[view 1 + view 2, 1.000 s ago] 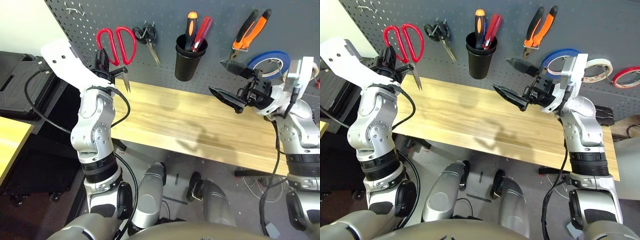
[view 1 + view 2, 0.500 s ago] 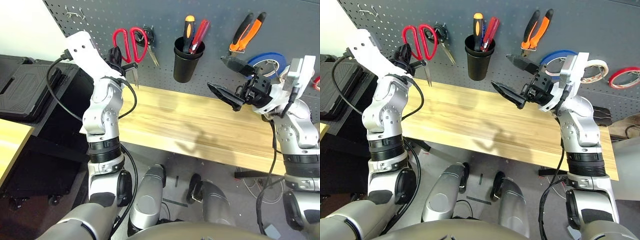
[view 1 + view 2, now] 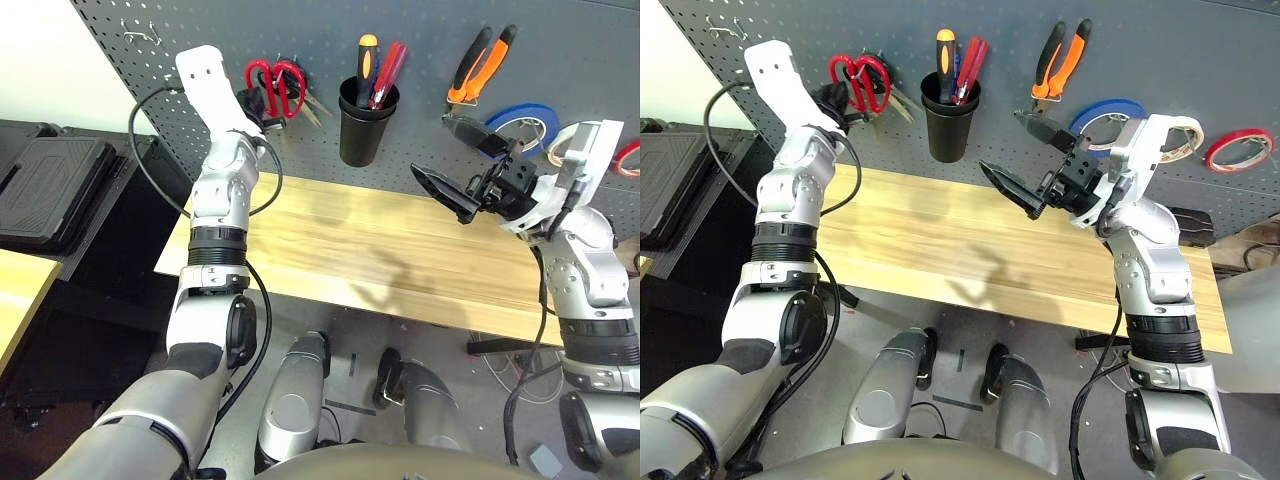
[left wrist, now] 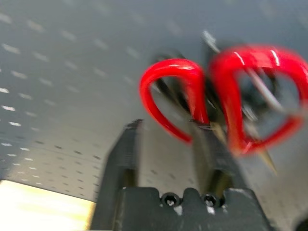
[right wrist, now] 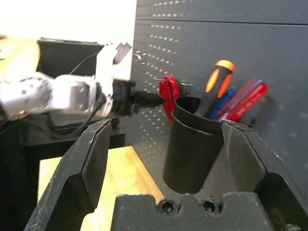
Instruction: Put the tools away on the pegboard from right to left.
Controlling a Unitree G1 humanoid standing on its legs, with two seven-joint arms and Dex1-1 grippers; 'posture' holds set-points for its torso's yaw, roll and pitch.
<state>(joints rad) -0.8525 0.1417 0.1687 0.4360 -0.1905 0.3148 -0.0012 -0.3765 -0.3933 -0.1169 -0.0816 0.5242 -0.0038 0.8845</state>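
Left eye view: large dark grey perforated pegboard (image 3: 200, 40) stands behind the pale wooden tabletop (image 3: 380, 250). Red-handled scissors (image 3: 275, 88) hang on it at about 11 o'clock from the table's middle, beside a black cup (image 3: 362, 125) holding the black-and-orange-handled screwdriver (image 3: 366, 60). Orange-and-black-handled pliers (image 3: 478, 66) hang at 1 o'clock. Left gripper (image 3: 252, 103) sits at the scissors' handles.

Right eye view: right gripper (image 3: 1025, 155) hovers over the table, fingers spread wide, empty. Whitish tape roll (image 3: 1180, 138) hangs behind it.

Left wrist view: fingers (image 4: 118, 173) partly parted; one lies against the red loops; grip uncertain.

Right wrist view: wide fingers (image 5: 91, 163) frame the cup.
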